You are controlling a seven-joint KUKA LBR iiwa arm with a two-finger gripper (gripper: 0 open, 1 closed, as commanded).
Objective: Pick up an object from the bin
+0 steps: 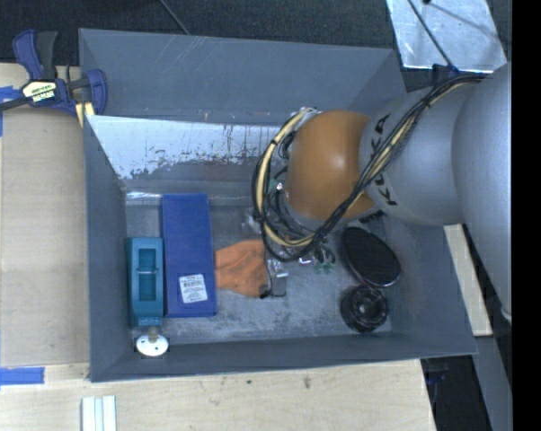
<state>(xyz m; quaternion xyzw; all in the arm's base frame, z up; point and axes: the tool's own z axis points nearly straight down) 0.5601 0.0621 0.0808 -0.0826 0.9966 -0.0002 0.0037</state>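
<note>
My gripper (275,281) reaches down at the middle of the bin floor, its tip touching the right edge of a crumpled orange cloth (238,268). The orange wrist cover hides most of the gripper from above. Left of the cloth lies a long blue box (188,251) with a white label near its front end. A black oval object (370,256) lies just right of the gripper.
A teal tape dispenser (146,281) lies against the left wall beside the blue box. A small white round thing (151,343) sits in the front left corner. A black round part (365,309) lies at the front right. The arm and its cables fill the right side.
</note>
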